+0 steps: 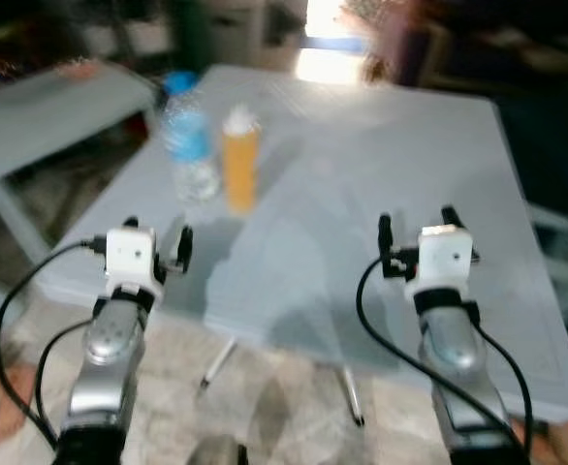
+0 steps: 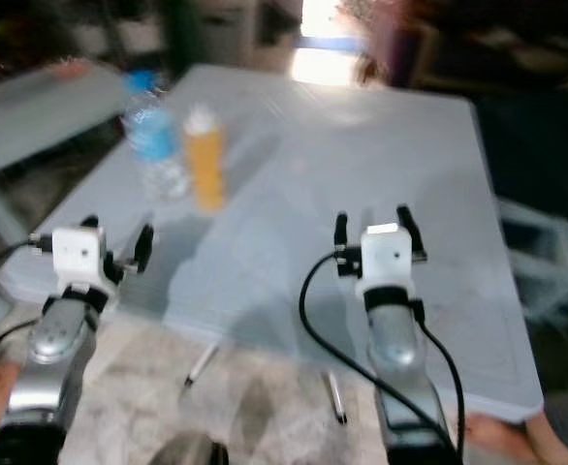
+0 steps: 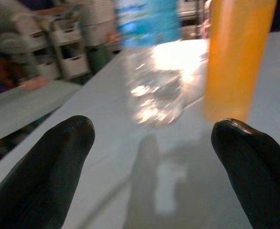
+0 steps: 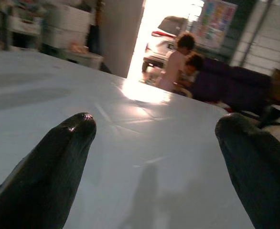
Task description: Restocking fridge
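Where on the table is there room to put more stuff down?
The table is bare ahead of the right gripper and across to its far edge. The near left side, ahead of the left gripper, is crowded: the water bottle and orange bottle stand close together.

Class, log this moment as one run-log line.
left end effector: open, facing juice bottle and water bottle | right end effector: open over bare table | nothing held

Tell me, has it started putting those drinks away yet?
Nothing looks done yet. The water bottle and orange bottle stand side by side on the grey table. The left gripper is open, aimed at them; the right gripper is open too. Picking up and carrying is all left.
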You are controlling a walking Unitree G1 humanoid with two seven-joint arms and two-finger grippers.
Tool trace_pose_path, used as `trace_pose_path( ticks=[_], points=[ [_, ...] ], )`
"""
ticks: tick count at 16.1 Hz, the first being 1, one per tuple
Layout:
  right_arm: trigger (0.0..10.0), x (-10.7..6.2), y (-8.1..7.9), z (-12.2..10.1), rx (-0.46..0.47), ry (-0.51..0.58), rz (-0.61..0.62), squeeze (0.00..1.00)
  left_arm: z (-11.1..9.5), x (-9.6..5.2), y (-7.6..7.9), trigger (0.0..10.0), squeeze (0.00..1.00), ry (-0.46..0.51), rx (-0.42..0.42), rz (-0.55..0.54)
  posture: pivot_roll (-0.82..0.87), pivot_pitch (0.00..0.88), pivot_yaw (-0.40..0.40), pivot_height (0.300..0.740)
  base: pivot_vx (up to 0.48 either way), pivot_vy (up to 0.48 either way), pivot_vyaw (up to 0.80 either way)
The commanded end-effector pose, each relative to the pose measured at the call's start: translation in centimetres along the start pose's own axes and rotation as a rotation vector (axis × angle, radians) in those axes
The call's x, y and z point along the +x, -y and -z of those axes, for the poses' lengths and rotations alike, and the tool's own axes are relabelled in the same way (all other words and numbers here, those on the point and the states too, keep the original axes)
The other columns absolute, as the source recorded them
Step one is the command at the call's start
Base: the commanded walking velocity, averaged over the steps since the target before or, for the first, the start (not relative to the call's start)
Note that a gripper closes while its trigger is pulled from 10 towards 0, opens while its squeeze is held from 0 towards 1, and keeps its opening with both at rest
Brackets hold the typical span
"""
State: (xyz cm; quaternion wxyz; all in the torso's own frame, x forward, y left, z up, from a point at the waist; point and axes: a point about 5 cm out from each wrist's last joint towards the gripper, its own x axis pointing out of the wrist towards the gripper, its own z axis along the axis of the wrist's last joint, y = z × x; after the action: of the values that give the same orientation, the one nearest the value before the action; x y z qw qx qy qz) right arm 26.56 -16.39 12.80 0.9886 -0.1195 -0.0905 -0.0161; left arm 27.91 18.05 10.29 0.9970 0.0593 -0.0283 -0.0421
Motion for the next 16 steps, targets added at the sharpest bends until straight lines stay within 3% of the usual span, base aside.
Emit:
trace_pose_path(
  ticks=[1,7,16],
  points=[
    [10.0,0.0,0.6,0.2,-0.003,-0.005,0.009,0.0,-0.1,0.0,0.5,10.0,0.0,0.006,-0.01,0.011,-0.02,0.065,-0.011,0.74,0.0,0.368,0.0],
    [10.0,0.1,0.1,0.2,-0.004,-0.003,-0.016,0.0,0.0,0.0,0.2,10.0,0.0,0.0,-0.003,-0.005,-0.01,0.069,-0.016,0.74,0.0,0.0,0.0],
    [10.0,1.3,0.2,-0.7,-0.014,0.042,-0.028,0.0,-0.5,0.2,0.6,10.0,0.0,0.029,0.016,0.01,-0.01,0.079,-0.014,0.74,0.031,0.451,0.0]
  ],
)
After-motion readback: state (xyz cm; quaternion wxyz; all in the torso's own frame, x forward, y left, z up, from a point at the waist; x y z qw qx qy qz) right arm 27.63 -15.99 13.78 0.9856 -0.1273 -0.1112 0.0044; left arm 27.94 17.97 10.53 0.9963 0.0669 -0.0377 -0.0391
